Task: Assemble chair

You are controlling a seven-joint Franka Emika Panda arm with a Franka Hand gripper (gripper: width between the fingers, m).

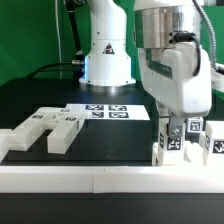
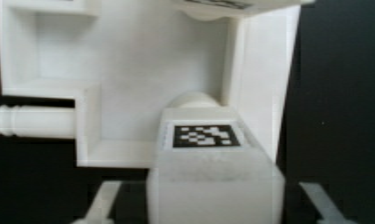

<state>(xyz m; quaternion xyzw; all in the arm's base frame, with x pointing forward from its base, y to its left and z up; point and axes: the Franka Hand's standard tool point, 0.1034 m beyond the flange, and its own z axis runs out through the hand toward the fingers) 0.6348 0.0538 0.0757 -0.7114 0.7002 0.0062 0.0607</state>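
My gripper (image 1: 178, 132) is low at the front of the exterior view's right, down among upright white chair pieces (image 1: 164, 148) that carry black-and-white tags. In the wrist view a white block with a tag (image 2: 205, 137) stands between my two fingers (image 2: 109, 200), and the gripper (image 2: 214, 198) is shut on it. Just beyond the block lies a larger white chair part (image 2: 157, 70) with raised walls. A short ribbed post (image 2: 24, 120) sticks out of that part's side. The fingers themselves show on either side of the block.
Notched white blocks (image 1: 48, 128) lie loose on the black table at the exterior view's left. The marker board (image 1: 108, 111) lies flat in front of the arm's base (image 1: 108, 60). A long low white rail (image 1: 100, 180) runs along the front edge.
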